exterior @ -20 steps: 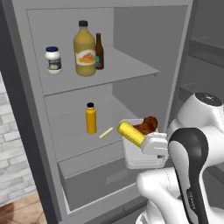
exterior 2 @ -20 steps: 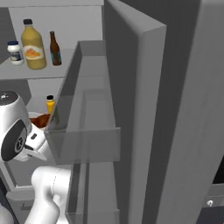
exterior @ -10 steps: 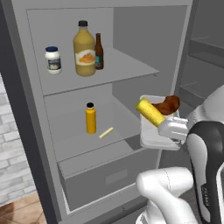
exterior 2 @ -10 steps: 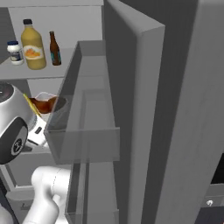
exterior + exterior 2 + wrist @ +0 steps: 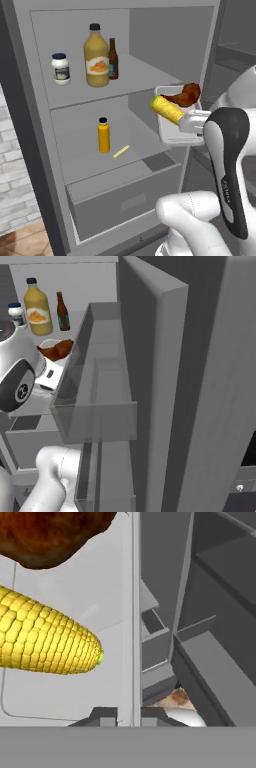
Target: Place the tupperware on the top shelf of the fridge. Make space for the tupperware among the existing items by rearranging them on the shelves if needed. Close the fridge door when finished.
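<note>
The tupperware point(image 5: 176, 129), a translucent-white tub with a yellow corn cob point(image 5: 167, 109) and brown meat point(image 5: 186, 94), hangs tilted in front of the fridge point(image 5: 30, 130), at about the level of the top shelf point(image 5: 145, 75) and off its right end. My gripper point(image 5: 193, 122) is shut on the tub's rim; in the hand view the rim point(image 5: 134, 637) runs down between the fingertips of the gripper point(image 5: 129, 716). On the top shelf stand a white jar point(image 5: 60, 68), a big orange juice bottle point(image 5: 96, 50) and a slim brown bottle point(image 5: 113, 60). The fridge door point(image 5: 200, 381) stands open.
A small orange bottle point(image 5: 103, 136) and a pale stick point(image 5: 120, 151) lie on the middle shelf above a grey drawer point(image 5: 125, 197). The door's bin point(image 5: 97, 386) juts out close to the tupperware point(image 5: 50, 373) on its right. The top shelf's right half is bare.
My arm has lifted the tupperware from the middle shelf's height up to the top shelf's height and a little to the right. The things on the shelves have not moved.
</note>
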You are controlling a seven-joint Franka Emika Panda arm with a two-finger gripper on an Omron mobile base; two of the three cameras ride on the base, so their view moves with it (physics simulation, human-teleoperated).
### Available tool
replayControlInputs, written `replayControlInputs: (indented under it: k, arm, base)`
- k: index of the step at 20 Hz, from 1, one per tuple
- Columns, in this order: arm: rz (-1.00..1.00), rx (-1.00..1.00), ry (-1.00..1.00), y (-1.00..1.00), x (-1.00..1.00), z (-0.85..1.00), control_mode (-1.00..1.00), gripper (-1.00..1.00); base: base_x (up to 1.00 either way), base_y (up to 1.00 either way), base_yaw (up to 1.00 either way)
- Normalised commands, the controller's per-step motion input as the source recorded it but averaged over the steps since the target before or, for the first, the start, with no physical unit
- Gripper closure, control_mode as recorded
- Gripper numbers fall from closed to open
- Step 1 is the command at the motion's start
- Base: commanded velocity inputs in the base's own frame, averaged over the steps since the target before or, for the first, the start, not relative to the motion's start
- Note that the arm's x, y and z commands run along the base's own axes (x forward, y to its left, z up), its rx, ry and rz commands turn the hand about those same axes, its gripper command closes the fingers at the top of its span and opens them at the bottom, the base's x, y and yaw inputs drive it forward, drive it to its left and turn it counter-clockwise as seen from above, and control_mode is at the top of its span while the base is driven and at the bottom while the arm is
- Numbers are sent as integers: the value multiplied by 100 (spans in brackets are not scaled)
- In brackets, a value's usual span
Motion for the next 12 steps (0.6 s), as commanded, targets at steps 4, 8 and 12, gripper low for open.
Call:
replayControlInputs:
  k: [4,8,12]
  arm:
    - [0,-7,-26,0,-3,23,-100,100]
    - [0,-2,-22,0,39,46,-100,100]
    - [0,0,-2,0,82,20,-100,100]
  base:
    - [0,0,0]
    - [0,0,0]
    - [0,0,0]
